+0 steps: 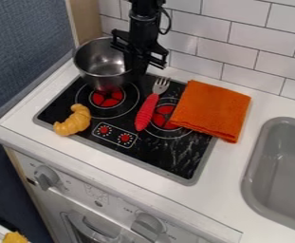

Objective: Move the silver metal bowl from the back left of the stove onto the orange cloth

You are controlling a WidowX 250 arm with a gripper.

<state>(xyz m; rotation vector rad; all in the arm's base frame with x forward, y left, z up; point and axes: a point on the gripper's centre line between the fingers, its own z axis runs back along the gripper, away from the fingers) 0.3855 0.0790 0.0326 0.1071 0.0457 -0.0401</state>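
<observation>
The black gripper (137, 70) hangs down from the top edge at the right side of a metal pot (100, 60), against or just beside its rim; whether it holds the rim cannot be told. The pot stands near the back left burner of the black stove top (121, 121). In front of the gripper lies a fork with a red handle (148, 110), its tines pointing to the back. A folded orange cloth (214, 110) covers the stove's right back edge. A yellow-brown croissant (74, 120) lies at the stove's front left.
A grey sink (256, 166) is set into the white counter (235, 166) at the right. White wall tiles (229, 52) rise behind the stove, and a wooden panel (86, 19) stands behind the pot at the left. Knobs (46, 176) are on the front panel below.
</observation>
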